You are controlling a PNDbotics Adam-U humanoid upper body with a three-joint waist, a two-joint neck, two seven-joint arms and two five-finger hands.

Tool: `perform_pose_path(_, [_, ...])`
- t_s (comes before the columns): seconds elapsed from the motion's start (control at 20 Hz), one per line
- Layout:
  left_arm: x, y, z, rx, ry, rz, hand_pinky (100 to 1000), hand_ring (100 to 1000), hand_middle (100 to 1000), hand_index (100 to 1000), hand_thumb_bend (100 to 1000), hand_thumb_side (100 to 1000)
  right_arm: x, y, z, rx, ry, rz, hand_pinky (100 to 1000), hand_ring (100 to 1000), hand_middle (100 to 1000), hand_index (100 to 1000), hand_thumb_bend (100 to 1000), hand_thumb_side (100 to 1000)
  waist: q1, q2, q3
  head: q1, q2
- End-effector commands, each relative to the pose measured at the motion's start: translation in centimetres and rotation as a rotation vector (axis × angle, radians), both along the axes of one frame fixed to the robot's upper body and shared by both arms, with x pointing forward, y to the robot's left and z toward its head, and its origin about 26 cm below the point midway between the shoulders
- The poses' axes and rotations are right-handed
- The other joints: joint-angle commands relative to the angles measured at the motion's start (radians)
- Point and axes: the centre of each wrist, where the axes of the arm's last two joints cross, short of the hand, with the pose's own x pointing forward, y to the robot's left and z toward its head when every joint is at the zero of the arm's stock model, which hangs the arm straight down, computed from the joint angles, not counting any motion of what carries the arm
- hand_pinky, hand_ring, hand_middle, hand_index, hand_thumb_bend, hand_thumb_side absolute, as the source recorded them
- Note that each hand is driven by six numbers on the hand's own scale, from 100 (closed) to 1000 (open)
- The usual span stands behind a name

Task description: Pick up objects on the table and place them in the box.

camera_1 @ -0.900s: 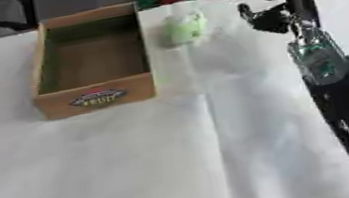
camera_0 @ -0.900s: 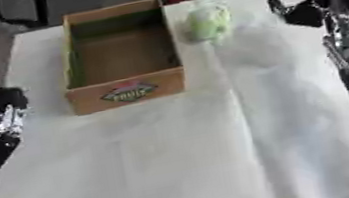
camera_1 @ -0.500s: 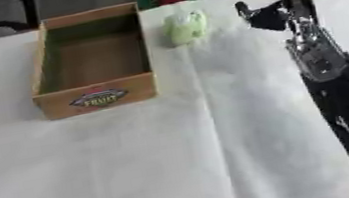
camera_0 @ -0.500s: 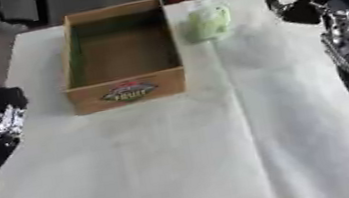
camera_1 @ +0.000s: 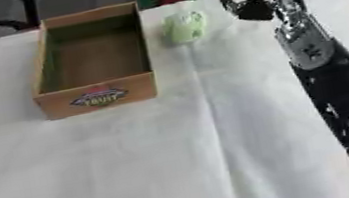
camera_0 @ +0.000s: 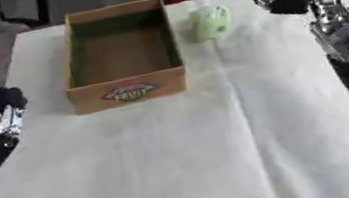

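White cloth (camera_0: 222,154) covers table; cardboard box (camera_0: 122,54) on it.

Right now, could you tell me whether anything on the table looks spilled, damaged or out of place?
Nothing stands out. The box sits upright and empty, and the green object lies beside it on the cloth.

The box (camera_0: 122,59) stands at 11 o'clock on the white cloth (camera_0: 222,154), its top open. The pale green thing (camera_0: 210,21) sits just beside it at 12 o'clock. The near cloth is bare.

Brown box (camera_0: 127,86), pale green object (camera_0: 210,21), white tablecloth (camera_0: 222,154).
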Motion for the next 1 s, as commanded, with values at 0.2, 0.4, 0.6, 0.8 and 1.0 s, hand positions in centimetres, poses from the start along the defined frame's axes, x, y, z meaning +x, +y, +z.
perform_pose_path(0.2, [-0.1,0.1,0.8,0.004,-0.029,-0.008,734,632,577,589,250,373,1.9,1.4,2.5,-0.246,0.049,0.066,704,842,810,826,455,114,0.002,-0.02,0.011,-0.003,0.002])
perform_pose_path(0.4, [-0.1,0.0,0.9,0.006,-0.031,-0.013,735,632,577,589,250,373,3.0,3.5,2.5,-0.333,0.112,0.091,760,895,847,850,471,121,0.002,-0.016,0.022,-0.005,-0.002])
perform_pose_path(0.6, [0.0,-0.1,1.0,0.005,-0.034,-0.019,734,632,577,589,250,373,3.7,5.3,1.9,-0.38,0.178,0.104,774,901,850,857,474,116,0.001,-0.013,0.035,-0.009,-0.007])
perform_pose_path(0.8, [0.0,-0.1,1.1,0.005,-0.035,-0.02,735,631,577,589,251,373,3.9,6.2,1.1,-0.401,0.238,0.116,783,905,851,858,477,112,0.0,-0.012,0.043,-0.012,-0.008])
perform_pose_path(1.0, [0.0,-0.1,1.1,0.005,-0.035,-0.022,734,631,576,589,250,373,4.0,6.4,0.4,-0.422,0.294,0.11,806,918,855,860,478,109,-0.001,-0.011,0.043,-0.012,-0.01])
